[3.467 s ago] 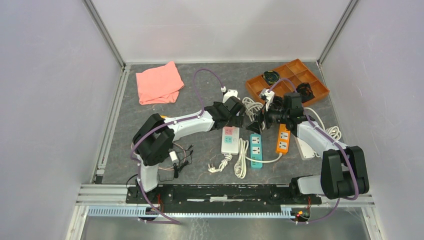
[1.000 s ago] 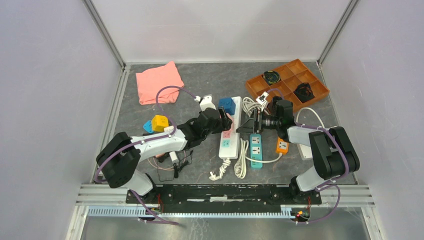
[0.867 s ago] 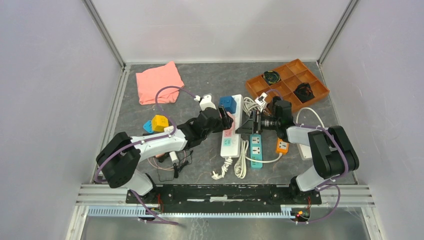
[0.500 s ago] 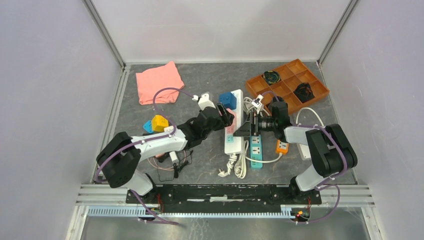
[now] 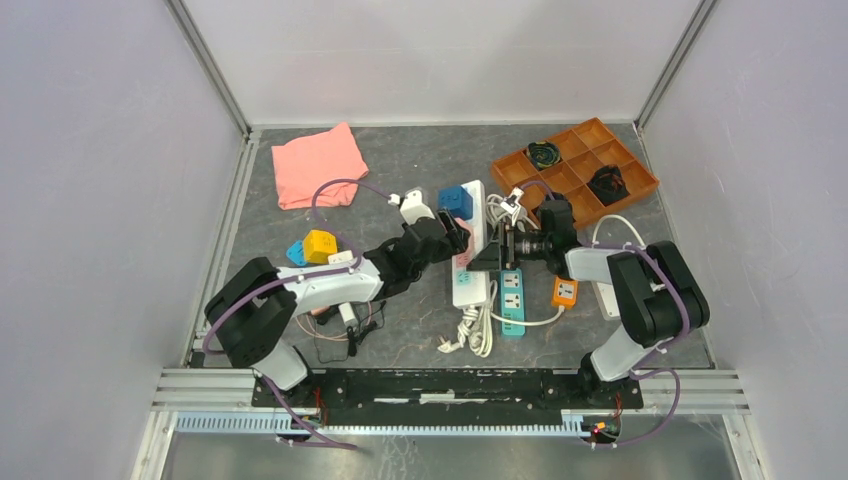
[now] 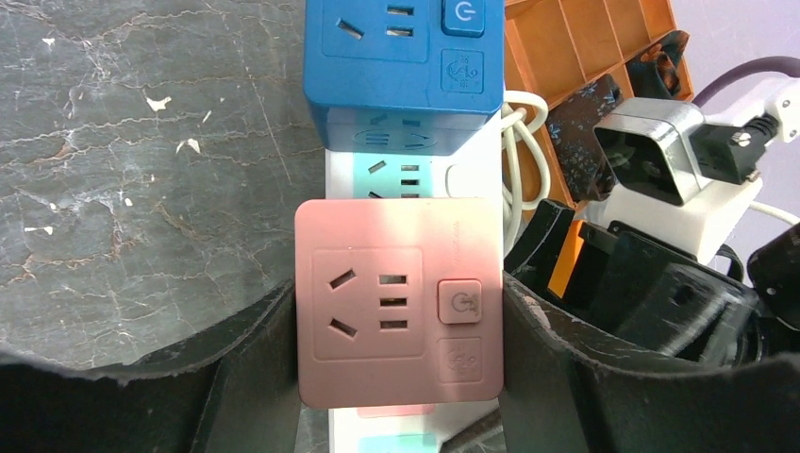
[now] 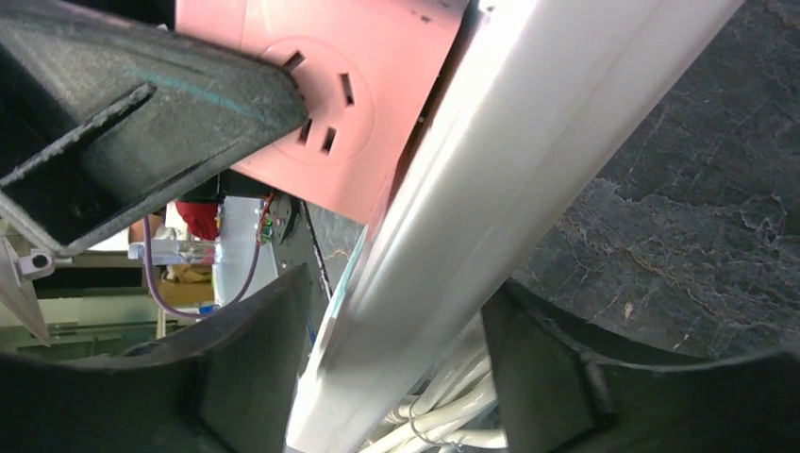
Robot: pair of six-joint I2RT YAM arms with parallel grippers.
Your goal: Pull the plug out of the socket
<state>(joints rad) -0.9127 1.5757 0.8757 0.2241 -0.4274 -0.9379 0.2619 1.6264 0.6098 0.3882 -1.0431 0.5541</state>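
Socket (image 5: 468, 287) lies mid-table, running near to far, with a gripper at each side. From the left, the left gripper (image 6: 396, 377) pinches the pink plug (image 6: 396, 302) seated on the socket, just near of a blue plug (image 6: 401, 47). From the right, the right gripper (image 7: 396, 368) straddles the socket's body; whether its jaws press it I cannot tell.

Left arm (image 5: 330, 285) stretched low toward 2 o'clock, left pincer (image 5: 456, 237) clamped on pink plug cube (image 6: 396, 302). Right arm (image 5: 600, 265) folded, forearm toward 9 o'clock, right pincer (image 5: 492, 252) straddling socket (image 7: 472, 189), contact unclear.
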